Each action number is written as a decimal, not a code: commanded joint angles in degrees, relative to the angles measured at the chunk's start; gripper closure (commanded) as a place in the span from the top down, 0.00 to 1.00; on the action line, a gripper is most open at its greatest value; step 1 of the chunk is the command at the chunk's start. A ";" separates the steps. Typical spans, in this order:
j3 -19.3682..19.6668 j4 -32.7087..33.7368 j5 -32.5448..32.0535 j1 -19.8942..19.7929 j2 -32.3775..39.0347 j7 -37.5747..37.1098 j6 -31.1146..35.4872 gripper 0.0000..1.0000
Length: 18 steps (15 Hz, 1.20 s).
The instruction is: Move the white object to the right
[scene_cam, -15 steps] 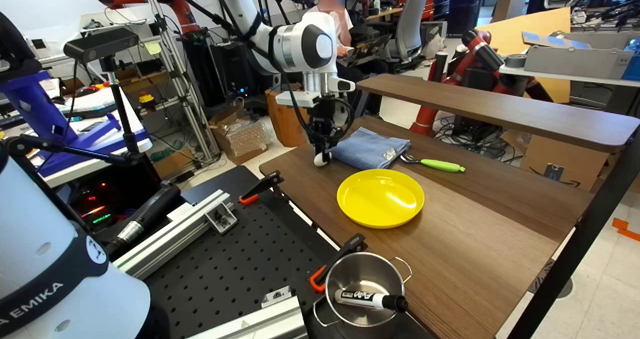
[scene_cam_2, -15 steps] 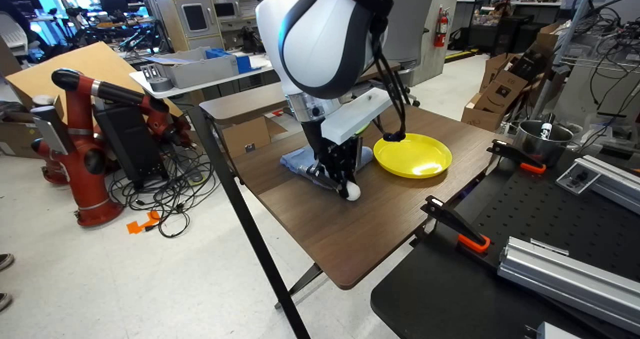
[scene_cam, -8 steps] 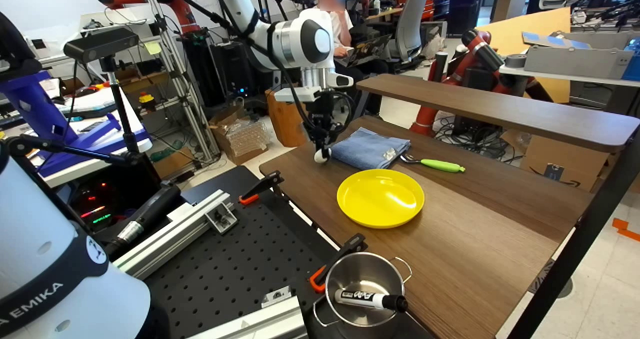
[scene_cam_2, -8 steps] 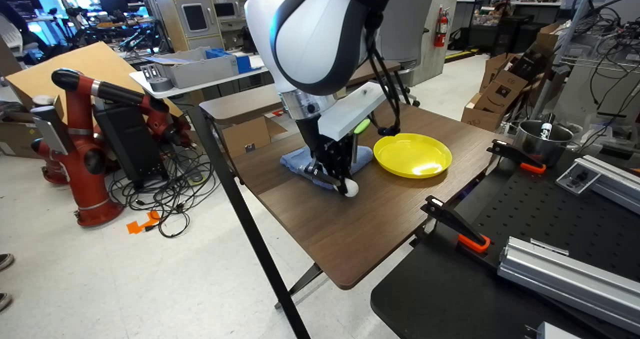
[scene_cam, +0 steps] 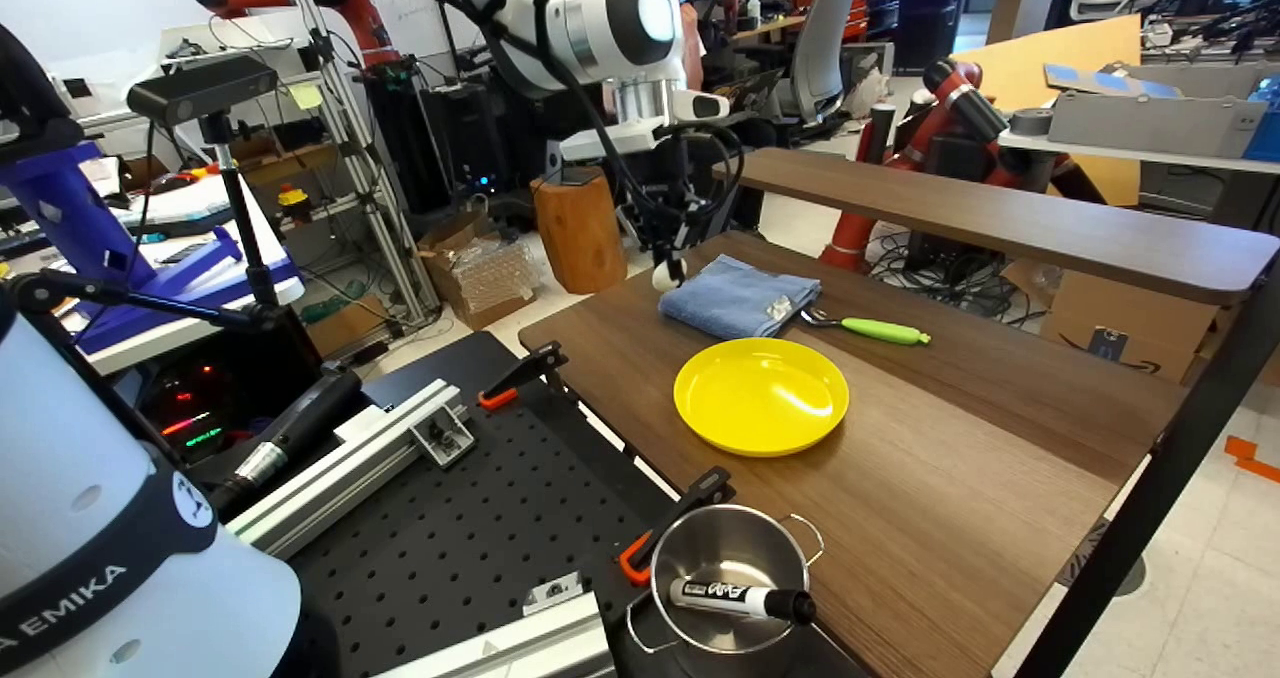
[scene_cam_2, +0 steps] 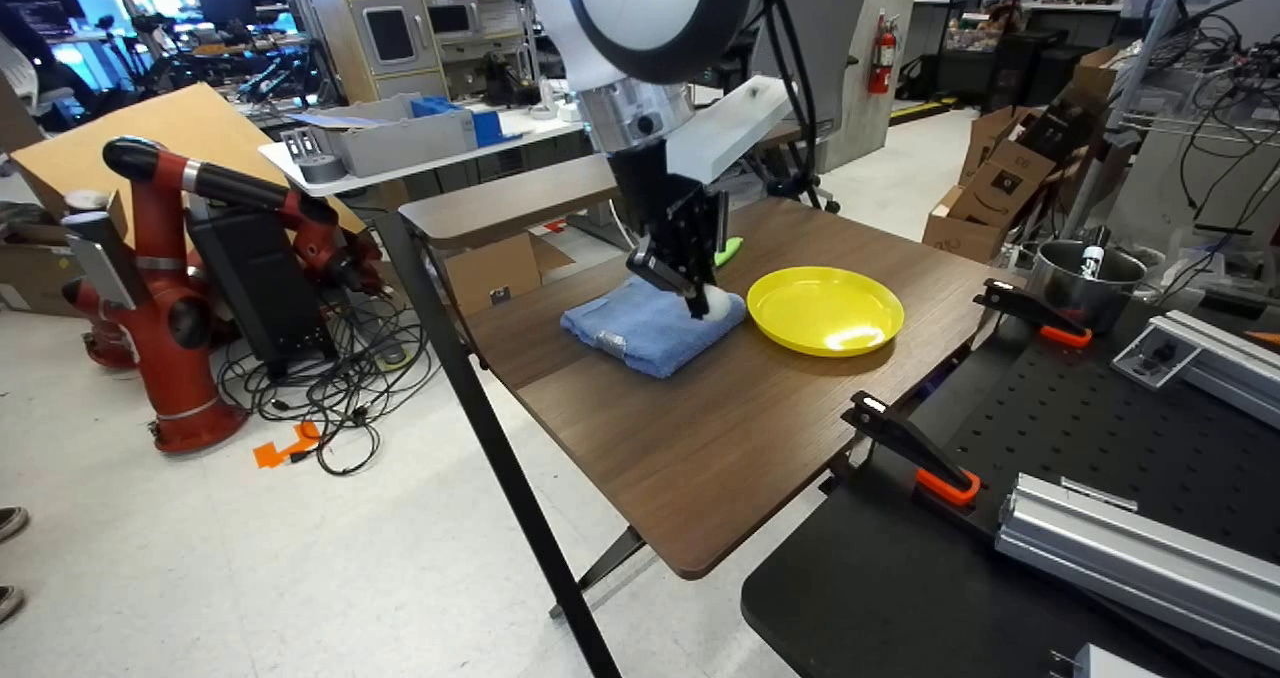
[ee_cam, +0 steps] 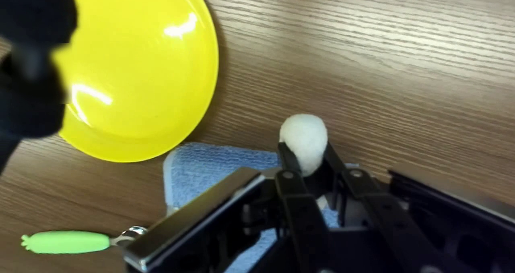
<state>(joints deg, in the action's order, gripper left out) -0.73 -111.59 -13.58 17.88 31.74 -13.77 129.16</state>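
The small white ball (ee_cam: 305, 140) is held between the fingertips of my gripper (ee_cam: 306, 154) in the wrist view. In an exterior view the ball (scene_cam: 663, 277) shows at the tip of my gripper (scene_cam: 672, 263), by the near-left corner of the blue-grey cloth. In an exterior view the ball (scene_cam_2: 716, 304) and my gripper (scene_cam_2: 700, 300) appear in front of the cloth, raised above the table. The fingers are closed around the ball, which bulges out past the tips. Part of its sides is hidden by the fingers.
The folded blue-grey cloth (scene_cam: 740, 298) lies beneath and beside the gripper. A yellow plate (scene_cam: 760, 398) and a green-handled scoop (scene_cam: 885, 331) lie on the table. A pot (scene_cam: 690, 548) holds a marker (scene_cam: 735, 599). A raised shelf (scene_cam: 980, 218) runs along the table's back. Clamps (scene_cam: 525, 373) grip the edge.
My gripper has risen from the tabletop with the white ball in it, and moved slightly toward the cloth. The cloth, plate and scoop have stayed in place.
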 commanded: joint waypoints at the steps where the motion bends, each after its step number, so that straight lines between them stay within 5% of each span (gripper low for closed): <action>1: -0.12 -5.75 -0.87 -4.04 -6.37 4.82 1.42 0.05; 7: 1.47 -7.91 1.58 -14.29 -10.77 15.07 1.28 0.05; 18: 2.69 7.42 9.47 -27.57 -1.00 32.05 -2.82 0.05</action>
<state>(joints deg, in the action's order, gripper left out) 2.53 -110.39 -6.49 -8.12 26.27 15.12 129.23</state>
